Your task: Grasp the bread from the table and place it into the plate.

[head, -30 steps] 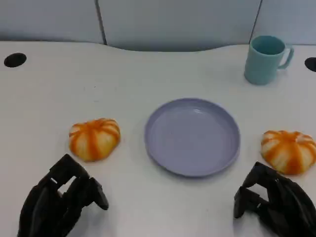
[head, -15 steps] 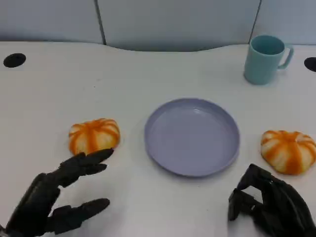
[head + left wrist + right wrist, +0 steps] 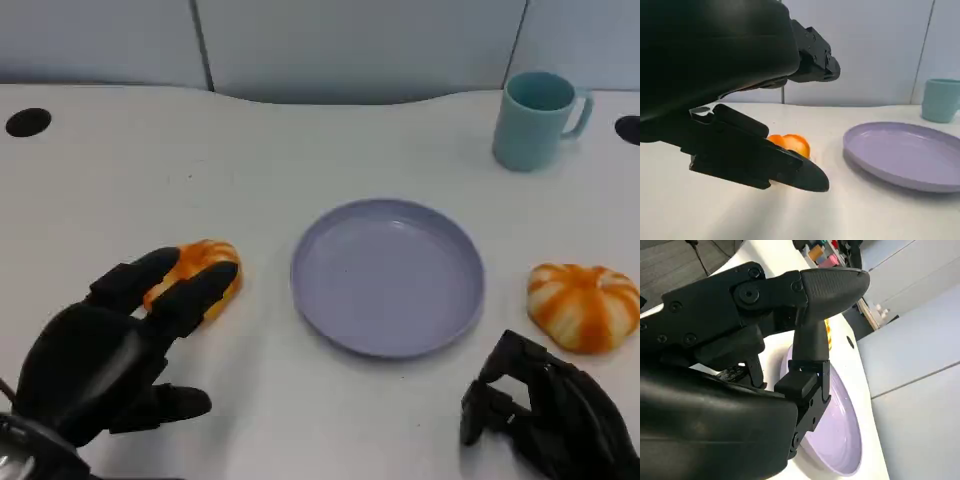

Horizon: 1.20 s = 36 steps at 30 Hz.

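Reaching over the round orange-and-white striped bread bun (image 3: 205, 268), your black left hand (image 3: 110, 345) has its fingers spread apart, gripping nothing. That bun sits on the white table (image 3: 300, 140), just left of the lavender plastic plate (image 3: 388, 276). Your right hand (image 3: 545, 415) stays curled, empty.

- You have a teal mug (image 3: 539, 120) upright at the white bench's (image 3: 300, 150) far right corner;
- a black grommet hole (image 3: 27, 121) far left.
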Each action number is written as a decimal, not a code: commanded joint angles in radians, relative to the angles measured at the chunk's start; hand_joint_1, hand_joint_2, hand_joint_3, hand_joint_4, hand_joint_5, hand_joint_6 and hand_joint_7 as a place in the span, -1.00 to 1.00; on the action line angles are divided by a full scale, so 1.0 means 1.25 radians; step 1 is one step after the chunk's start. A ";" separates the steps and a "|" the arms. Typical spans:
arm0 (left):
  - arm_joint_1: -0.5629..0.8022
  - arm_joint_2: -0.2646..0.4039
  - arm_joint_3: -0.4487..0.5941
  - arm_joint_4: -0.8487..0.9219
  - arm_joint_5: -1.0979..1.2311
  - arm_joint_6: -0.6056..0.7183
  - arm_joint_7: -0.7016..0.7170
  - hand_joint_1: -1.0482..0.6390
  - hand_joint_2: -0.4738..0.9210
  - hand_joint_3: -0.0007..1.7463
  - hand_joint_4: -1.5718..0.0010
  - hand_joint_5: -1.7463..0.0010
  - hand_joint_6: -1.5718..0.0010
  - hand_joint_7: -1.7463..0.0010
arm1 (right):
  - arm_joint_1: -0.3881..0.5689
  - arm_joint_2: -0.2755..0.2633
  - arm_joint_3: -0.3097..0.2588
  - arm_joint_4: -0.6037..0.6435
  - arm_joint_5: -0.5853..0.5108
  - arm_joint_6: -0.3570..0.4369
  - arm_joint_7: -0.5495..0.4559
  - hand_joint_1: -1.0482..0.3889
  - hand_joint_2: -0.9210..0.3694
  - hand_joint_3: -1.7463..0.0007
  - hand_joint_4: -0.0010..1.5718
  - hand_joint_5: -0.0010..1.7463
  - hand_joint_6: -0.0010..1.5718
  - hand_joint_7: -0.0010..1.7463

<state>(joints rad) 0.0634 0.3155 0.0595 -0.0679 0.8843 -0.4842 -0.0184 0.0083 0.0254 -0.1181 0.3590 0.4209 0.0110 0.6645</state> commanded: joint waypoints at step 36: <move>-0.532 0.031 -0.356 0.591 0.000 0.350 -0.115 -0.52 0.82 -1.00 0.90 0.99 0.80 1.00 | 0.009 -0.006 -0.012 0.000 0.005 -0.013 -0.002 -0.40 -1.00 0.66 -0.09 1.00 -0.18 0.64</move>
<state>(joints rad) -0.5064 0.4004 -0.3396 0.4969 0.8801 -0.0661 -0.1896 0.0121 0.0327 -0.1235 0.3668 0.4229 0.0050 0.6653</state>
